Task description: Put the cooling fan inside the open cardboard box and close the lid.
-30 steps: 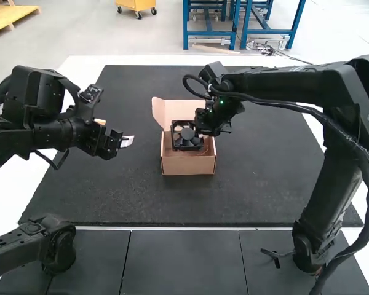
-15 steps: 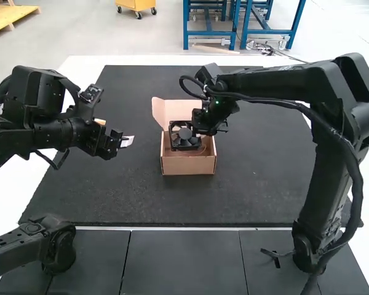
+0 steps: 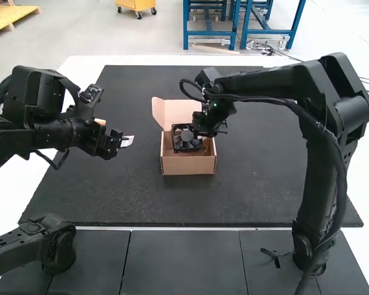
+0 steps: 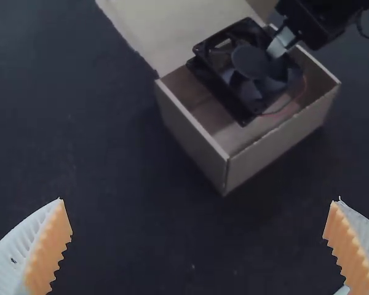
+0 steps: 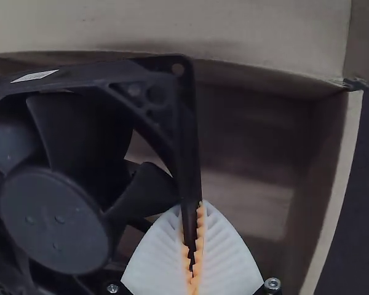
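Gripping the fan (image 3: pixel 187 137) by its frame edge in the closed right pincer (image 3: pixel 204 126), tilted and partly down inside the box (image 3: pixel 188 163) at mid-surface (image 3: pixel 264 184); seemingly not lying flat yet. Holding the left pincer (image 3: pixel 124 141) wide open, empty, toward the left edge. Remaining: releasing, then folding down the upright lid (image 3: pixel 172 114).

Robotics lab: matted table (image 3: pixel 264 184), robot arms (image 3: pixel 283 77)
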